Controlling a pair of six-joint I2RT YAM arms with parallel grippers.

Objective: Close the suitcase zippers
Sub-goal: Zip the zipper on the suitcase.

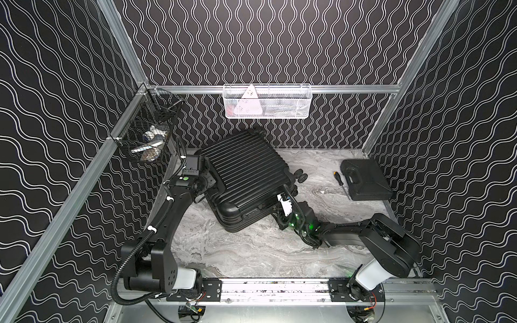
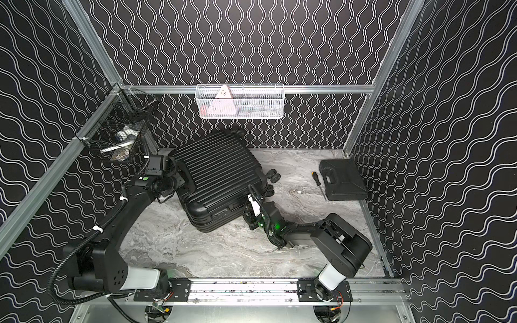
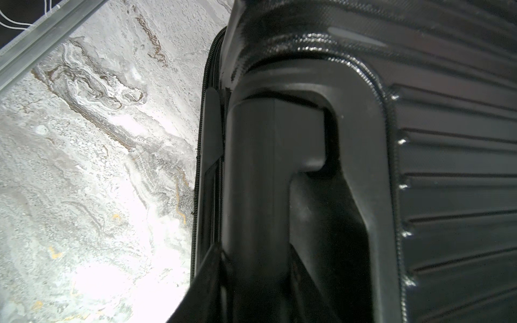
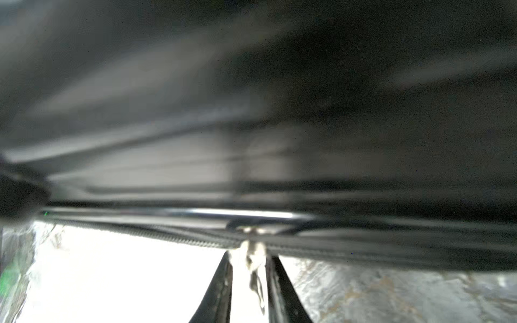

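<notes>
The black ribbed suitcase (image 1: 246,167) (image 2: 215,165) lies flat on the marble table, shells together. My left gripper (image 1: 208,179) (image 3: 258,279) is at its left side, shut round a black handle bar (image 3: 257,181). The zipper track (image 3: 199,139) runs along the rim beside it. My right gripper (image 1: 279,205) (image 4: 250,258) sits at the case's near right edge. Its fingers stand slightly apart, open. A pale metal zipper pull (image 4: 254,257) hangs between them from the zipper track (image 4: 181,237), unpinched. The right wrist view is blurred.
A smooth black tool case (image 1: 365,180) and a screwdriver (image 1: 340,180) lie at the back right. A white mesh basket (image 1: 267,102) hangs on the back rail, a black wire basket (image 1: 148,134) on the left rail. The suitcase wheels (image 1: 302,176) stick out to the right.
</notes>
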